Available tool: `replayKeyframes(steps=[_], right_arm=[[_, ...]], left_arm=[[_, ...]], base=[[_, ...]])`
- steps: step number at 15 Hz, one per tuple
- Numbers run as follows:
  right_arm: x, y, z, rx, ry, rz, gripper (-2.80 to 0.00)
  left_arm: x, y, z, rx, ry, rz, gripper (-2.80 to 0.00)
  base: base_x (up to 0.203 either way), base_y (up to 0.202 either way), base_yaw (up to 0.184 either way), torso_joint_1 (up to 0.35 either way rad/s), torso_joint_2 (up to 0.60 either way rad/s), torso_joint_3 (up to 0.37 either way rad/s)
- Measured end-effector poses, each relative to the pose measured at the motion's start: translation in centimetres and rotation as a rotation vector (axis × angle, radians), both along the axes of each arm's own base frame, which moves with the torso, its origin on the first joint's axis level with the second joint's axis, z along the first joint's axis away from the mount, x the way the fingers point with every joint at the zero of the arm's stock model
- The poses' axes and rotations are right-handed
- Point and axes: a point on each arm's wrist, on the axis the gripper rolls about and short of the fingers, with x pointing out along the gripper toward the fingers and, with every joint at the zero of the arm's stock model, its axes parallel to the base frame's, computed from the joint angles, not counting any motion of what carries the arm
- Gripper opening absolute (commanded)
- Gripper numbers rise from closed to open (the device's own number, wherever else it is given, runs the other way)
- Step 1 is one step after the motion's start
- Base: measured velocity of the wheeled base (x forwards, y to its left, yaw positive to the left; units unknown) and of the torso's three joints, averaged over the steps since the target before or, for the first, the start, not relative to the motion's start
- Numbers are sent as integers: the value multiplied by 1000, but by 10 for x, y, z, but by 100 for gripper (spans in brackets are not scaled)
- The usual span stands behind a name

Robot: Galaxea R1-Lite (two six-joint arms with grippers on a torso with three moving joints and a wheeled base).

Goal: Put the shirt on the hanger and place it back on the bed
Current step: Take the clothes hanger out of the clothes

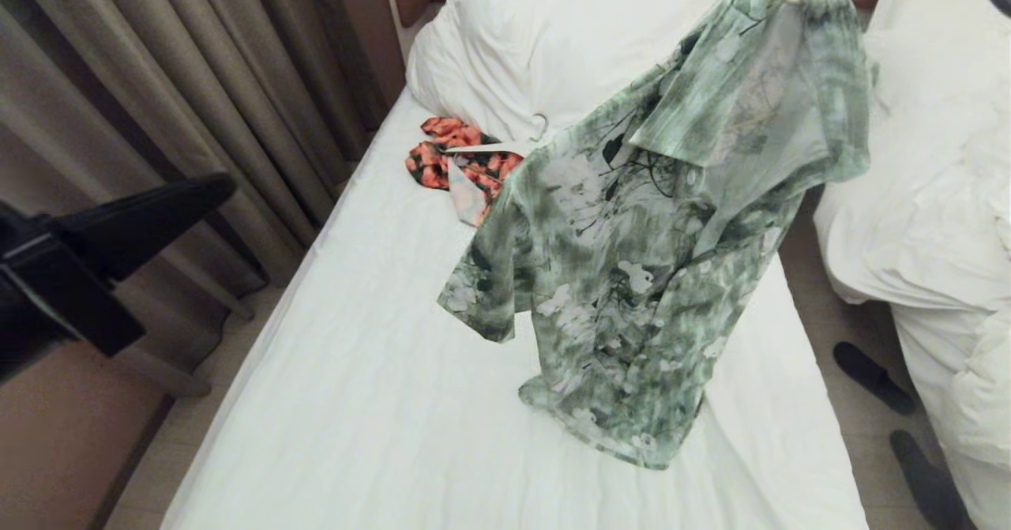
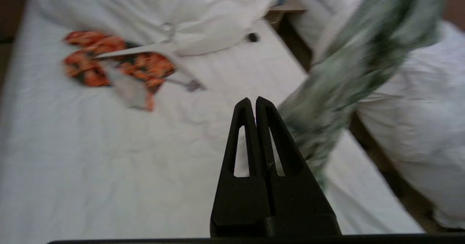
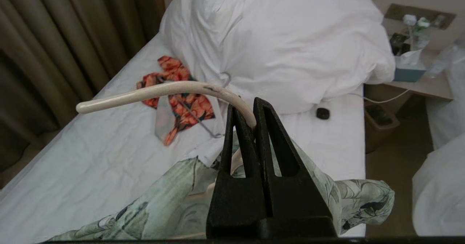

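The pale green flowered shirt (image 1: 655, 246) hangs from the cream hanger (image 3: 163, 90) over the white bed (image 1: 355, 388), its collar high at the right and its hem low near the sheet. In the right wrist view my right gripper (image 3: 250, 115) is shut on the hanger's curved hook, and the shirt (image 3: 160, 207) drapes below the fingers. My left gripper (image 2: 253, 101) is shut with nothing in it, up over the sheet beside the hanging shirt (image 2: 363, 66). In the head view the left gripper (image 1: 213, 189) shows at the left edge, off the bedside.
An orange-and-black garment (image 1: 462, 163) on a thick white hanger lies near the bulky duvet (image 1: 553, 32). A small black object (image 3: 322, 113) rests on the sheet. Curtains (image 1: 158, 80) line the left, a second bed (image 1: 932, 198) the right, with dark slippers (image 1: 873, 376) on the floor between.
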Motion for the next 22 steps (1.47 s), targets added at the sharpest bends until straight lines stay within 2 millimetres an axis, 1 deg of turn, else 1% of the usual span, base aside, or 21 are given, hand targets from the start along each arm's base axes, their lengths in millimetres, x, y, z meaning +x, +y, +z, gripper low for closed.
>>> replayKeyframes(steps=[4,6,8,10,12,15,16,18,22], right_arm=[[18,16,-9,1,-3,11,-280],[30,25,-14,15,-22,10,-280],[42,33,-19,28,-40,9,-280],[51,40,-22,44,-62,10,-280],[55,44,-26,42,-56,14,-280],[57,45,-28,75,-41,28,-280],[56,45,-27,82,-41,29,-280],[55,43,-26,99,-38,33,-280],[54,41,-25,104,-40,35,-280]], left_arm=[[18,-36,22,-5,1,-112,-280],[25,-59,26,4,13,-178,-280],[32,-83,25,23,34,-235,-280],[32,-107,24,37,47,-300,-280],[33,-130,19,60,66,-356,-280],[47,-160,13,61,65,-374,-280],[54,-168,11,58,60,-368,0],[68,-179,7,61,61,-360,0],[93,-188,9,56,51,-345,0]], base=[[0,0,0,0,0,0],[0,0,0,0,0,0],[0,0,0,0,0,0],[0,0,0,0,0,0],[0,0,0,0,0,0],[0,0,0,0,0,0],[0,0,0,0,0,0],[0,0,0,0,0,0],[0,0,0,0,0,0]])
